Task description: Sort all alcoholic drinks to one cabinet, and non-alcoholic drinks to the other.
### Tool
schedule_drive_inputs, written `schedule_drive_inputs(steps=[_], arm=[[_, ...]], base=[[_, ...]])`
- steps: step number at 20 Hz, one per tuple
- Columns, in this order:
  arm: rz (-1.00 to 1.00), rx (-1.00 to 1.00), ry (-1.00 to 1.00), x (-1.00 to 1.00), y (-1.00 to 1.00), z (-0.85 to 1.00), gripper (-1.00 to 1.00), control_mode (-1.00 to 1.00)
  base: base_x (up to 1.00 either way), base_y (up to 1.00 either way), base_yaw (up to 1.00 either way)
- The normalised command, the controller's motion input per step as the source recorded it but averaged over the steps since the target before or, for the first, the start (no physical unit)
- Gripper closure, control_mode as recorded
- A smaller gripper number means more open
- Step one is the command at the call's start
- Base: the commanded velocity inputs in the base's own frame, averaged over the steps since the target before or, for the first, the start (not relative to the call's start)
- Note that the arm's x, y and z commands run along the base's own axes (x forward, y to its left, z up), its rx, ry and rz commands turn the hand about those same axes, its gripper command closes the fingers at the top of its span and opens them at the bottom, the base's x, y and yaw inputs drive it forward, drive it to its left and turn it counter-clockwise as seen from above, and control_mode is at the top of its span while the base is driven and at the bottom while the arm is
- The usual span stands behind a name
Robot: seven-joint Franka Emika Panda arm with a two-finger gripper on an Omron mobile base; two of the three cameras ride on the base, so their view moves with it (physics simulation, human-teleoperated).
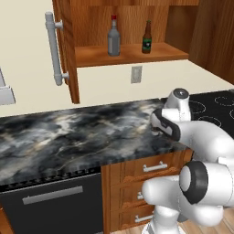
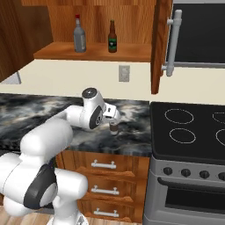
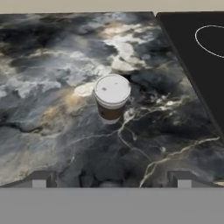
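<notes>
Our jaws stand wide apart, gripping nothing, with the cup point(image 3: 112, 96) upright on the tabletop point(image 3: 52, 131) just ahead of them, centred between them. Beyond and above, both bottles point(image 2: 79, 35) already stand on the cabinet point(image 2: 88, 52) shelf. We judge the cup still needs sorting.

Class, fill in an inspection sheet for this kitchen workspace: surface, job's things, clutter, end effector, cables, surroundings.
Surface: dark marbled counter, bare apart from one cup.
Job's things: grey bottle and beer bottle upright, apart, on the cabinet shelf; lidded brown cup upright on the counter.
Clutter: nothing seen.
End effector: end effector open, holding nothing, short of the cup.
Cables: nothing seen.
Surroundings: cabinet door open; stove beside the counter; wall outlet; drawers below.
</notes>
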Motion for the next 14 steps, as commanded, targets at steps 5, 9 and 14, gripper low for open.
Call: schedule_drive_inputs(steps=[5, 9, 14], arm=[[-0.02, 0.00, 0.00, 0.31, -0.03, -0.23, -1.00, -1.00], [-0.01, 0.00, 0.00, 0.18, -0.01, -0.21, -1.00, -1.00], [-0.01, 0.00, 0.00, 0.18, -0.01, -0.18, -1.00, -1.00]], base=[[0.00, 0.00, 0.00], [0.00, 0.00, 0.00], [0.00, 0.00, 0.00]])
